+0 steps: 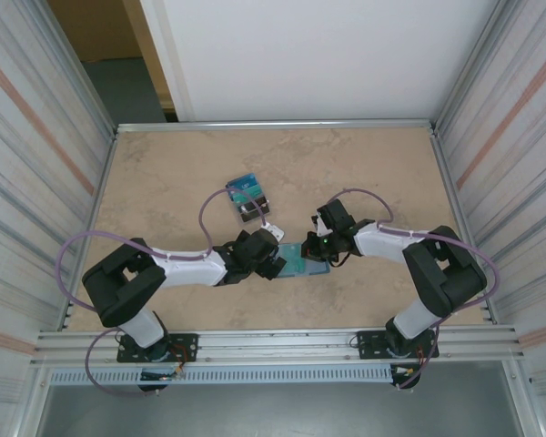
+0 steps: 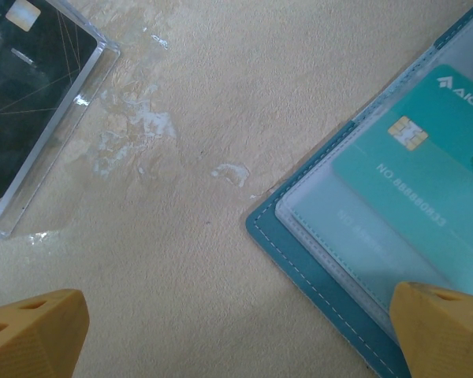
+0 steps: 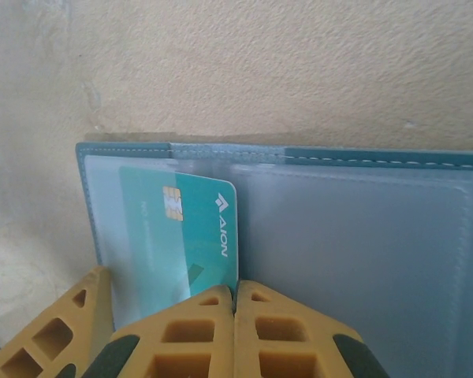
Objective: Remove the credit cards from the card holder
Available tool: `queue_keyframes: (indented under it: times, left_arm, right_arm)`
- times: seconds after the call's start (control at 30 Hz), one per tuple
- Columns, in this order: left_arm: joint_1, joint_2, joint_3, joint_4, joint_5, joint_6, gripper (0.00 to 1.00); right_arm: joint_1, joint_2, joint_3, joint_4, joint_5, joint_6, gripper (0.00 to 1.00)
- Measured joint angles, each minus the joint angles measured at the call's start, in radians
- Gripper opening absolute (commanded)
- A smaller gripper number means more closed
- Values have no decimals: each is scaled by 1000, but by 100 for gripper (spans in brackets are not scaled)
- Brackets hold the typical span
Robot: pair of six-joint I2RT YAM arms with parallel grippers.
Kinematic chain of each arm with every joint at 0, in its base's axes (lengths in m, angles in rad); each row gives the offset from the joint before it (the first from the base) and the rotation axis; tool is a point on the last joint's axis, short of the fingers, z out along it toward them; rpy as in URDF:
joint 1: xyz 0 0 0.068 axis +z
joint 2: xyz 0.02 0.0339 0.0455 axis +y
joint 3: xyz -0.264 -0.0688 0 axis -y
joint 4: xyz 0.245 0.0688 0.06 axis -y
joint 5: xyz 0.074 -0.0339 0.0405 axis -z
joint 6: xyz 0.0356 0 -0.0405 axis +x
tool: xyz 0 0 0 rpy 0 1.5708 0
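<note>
The top view looks steeply down from high behind the arm bases point(image 1: 150, 346) at the frame's bottom, taking in the whole surface point(image 1: 164, 173) from afar. The left wrist view looks almost straight down from very near, the holder point(image 2: 299, 264) at lower right. The right wrist view, equally near, has the holder across its lower half. Both wrist views share one teal card point(image 2: 426, 181); all three share the holder.

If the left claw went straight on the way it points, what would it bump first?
The left claw looks aimed down at the bare table, so probably that first, though one fingertip sits over the card holder's edge.
</note>
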Motion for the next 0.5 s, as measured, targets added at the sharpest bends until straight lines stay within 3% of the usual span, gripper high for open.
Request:
queue_keyframes:
  times: [0.5]
  left_arm:
    - [-2,-35,5,-52,-1,24,99]
  right_arm:
    - [-2,-15,48,-122,82,-36,0]
